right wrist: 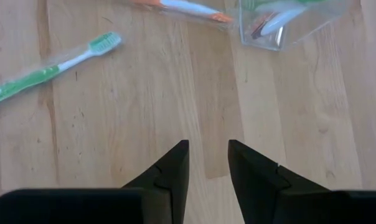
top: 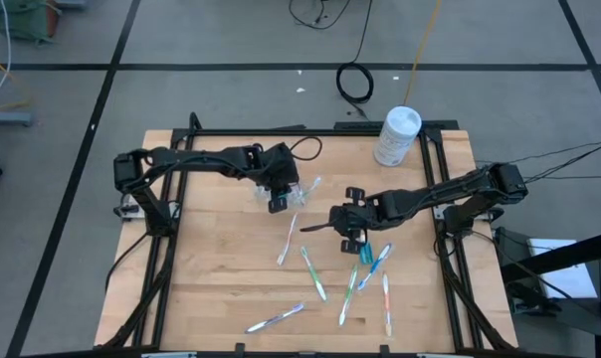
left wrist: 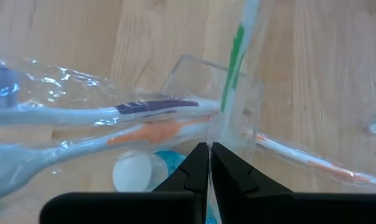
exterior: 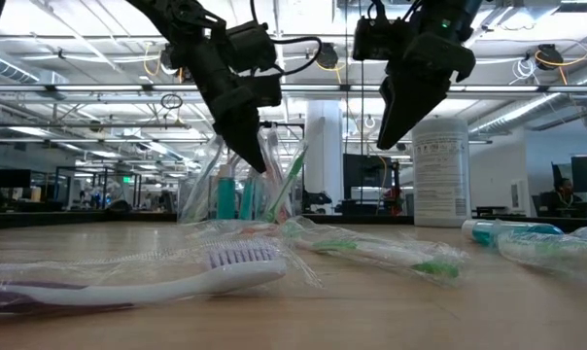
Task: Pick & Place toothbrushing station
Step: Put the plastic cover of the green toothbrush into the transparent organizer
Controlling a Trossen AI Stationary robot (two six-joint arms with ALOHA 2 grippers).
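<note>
The clear plastic cup sits at the table's middle, toward the far side. It holds wrapped toothbrushes and a blue toothpaste tube with a white cap. My left gripper is shut on the cup; it also shows in the low view. My right gripper is open and empty, above bare wood to the cup's right. Several wrapped toothbrushes and a teal tube lie flat on the table nearer the front. My left gripper pinches the cup's thin clear wall near its rim between its two fingers, which are almost closed together. The fingers slant down onto it from above. In the low view the cup stands down at the table, with brushes sticking up out of it.
A white cylindrical canister stands at the far right edge. A green toothbrush lies ahead of my right gripper. A purple-bristled brush lies close to the low camera. Black frame rails run along the table's sides.
</note>
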